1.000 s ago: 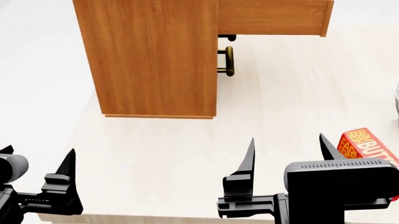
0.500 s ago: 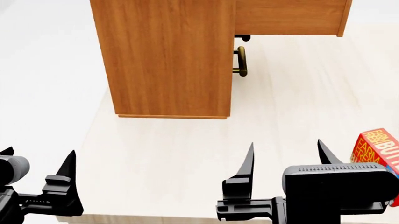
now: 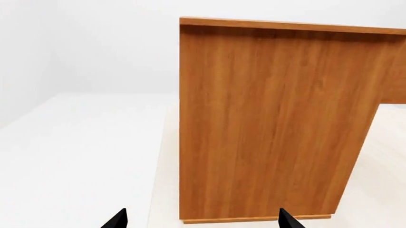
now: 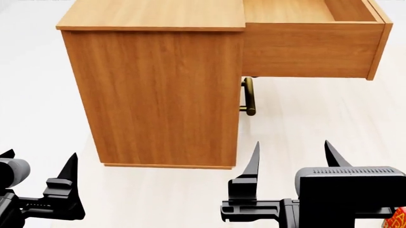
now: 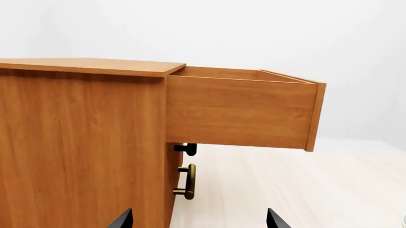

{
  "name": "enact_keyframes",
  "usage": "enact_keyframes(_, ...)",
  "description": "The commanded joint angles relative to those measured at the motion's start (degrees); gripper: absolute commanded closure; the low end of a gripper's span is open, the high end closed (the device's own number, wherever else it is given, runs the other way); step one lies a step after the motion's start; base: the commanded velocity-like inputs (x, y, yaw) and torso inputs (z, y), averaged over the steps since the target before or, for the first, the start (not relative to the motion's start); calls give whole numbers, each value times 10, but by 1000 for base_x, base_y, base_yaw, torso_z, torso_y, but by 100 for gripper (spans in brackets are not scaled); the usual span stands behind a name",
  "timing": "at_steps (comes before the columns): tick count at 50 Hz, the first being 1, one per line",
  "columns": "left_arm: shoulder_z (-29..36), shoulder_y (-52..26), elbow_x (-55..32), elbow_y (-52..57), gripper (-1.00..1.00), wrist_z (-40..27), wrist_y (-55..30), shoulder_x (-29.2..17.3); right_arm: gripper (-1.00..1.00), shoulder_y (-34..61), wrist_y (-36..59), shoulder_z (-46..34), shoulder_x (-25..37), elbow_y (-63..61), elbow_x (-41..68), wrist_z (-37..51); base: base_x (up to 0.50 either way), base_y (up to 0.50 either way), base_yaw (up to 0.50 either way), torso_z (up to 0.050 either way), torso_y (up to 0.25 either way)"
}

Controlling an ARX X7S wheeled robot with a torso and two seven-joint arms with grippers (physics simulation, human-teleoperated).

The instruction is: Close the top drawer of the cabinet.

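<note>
The cabinet is a large orange-brown wood box on the pale table; it also shows in the left wrist view and the right wrist view. Its top drawer is pulled far out to the right, empty inside, and shows in the right wrist view too; its handle is hidden. A lower drawer's brass bar handle shows beneath it. My left gripper is open and empty at the near left. My right gripper is open and empty, in front of the cabinet's near right corner.
The pale wood table runs to the right under the open drawer. A bit of a red box shows at the near right corner. White floor lies left of the table.
The head view has shifted: the cabinet now sits lower and larger in frame, its top and the drawer's inside show. The red box has slid almost out of view. Both grippers hold their pose.
</note>
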Motion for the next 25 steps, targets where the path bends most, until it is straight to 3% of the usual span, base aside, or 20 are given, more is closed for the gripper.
enact_keyframes(1, 0, -1, -5, -1, -100, -3, 1, -2, -100, 3, 2, -1, 2, -1, 4, 5, 500, 0, 0, 0, 0)
enact_keyframes(14, 2, -1, -9, -2, -100, -8, 4, -5, -100, -1, -8, -9, 8, 8, -4, 14, 500, 0, 0, 0, 1)
enact_keyframes(25, 2, 1, -13, -5, -100, -11, 7, -6, -100, -2, -16, -20, 17, 19, -20, 28, 34, 0, 0, 0, 0)
